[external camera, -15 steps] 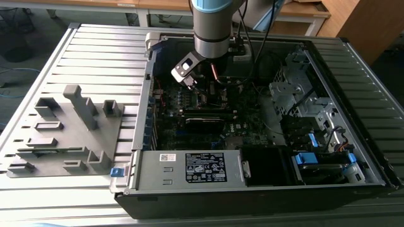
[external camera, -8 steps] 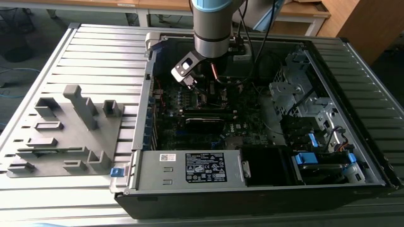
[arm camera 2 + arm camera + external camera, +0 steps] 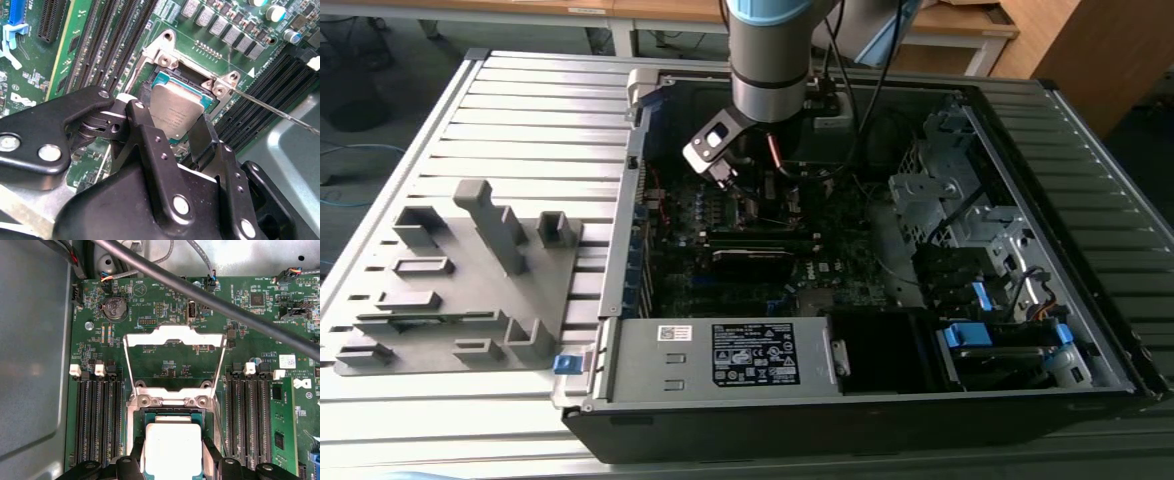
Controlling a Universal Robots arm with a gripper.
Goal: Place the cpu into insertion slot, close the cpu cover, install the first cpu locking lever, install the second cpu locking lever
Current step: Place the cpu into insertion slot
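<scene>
Second wrist view: gripper point(image 3: 172, 127) closed on cpu point(image 3: 176, 106) over socket point(image 3: 161, 80); first wrist view: cpu cover point(image 3: 172, 334) stands open. Best lowered level, edges square to socket.

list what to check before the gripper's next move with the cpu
1. cpu cover standing open, off the socket: ok
2. cpu gripped on both sides by the gripper: ok
3. cpu square over the socket in the first wrist view: ok
4. cpu lying flat and fully seated: cannot tell
5. thin locking lever out to the side of the socket: ok
</scene>
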